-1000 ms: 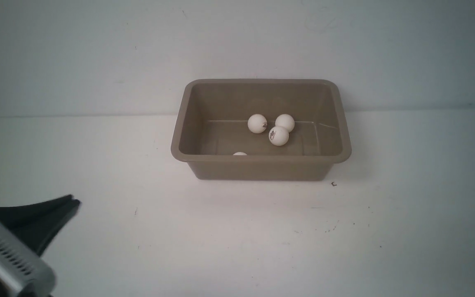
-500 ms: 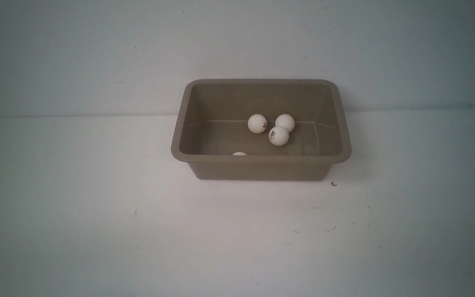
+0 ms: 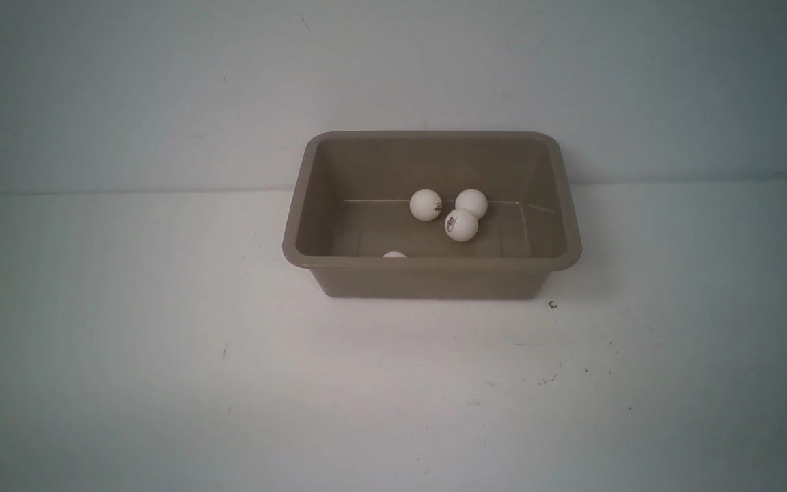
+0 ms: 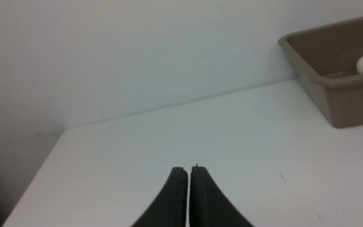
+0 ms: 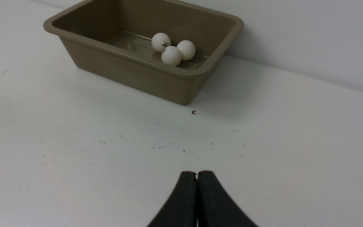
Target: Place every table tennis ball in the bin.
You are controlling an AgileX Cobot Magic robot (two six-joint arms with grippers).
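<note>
We see four table tennis balls [image 3: 462, 225] inside the bin [image 3: 427, 277], none on the table [image 3: 161, 383]; left gripper [image 4: 187, 171] and right gripper [image 5: 197, 175] pinched closed, empty, well short of the bin.

Bare lab-like setup: white table [image 3: 161, 383], plain wall [image 3: 161, 82].

One table tennis ball [image 3: 394, 255] mostly hidden behind the near wall of the bin [image 3: 427, 279].

left gripper [image 4: 189, 170]: matte black fingers, curved, tapering to blunt tips
right gripper [image 5: 197, 174]: same black, curved taper
</note>
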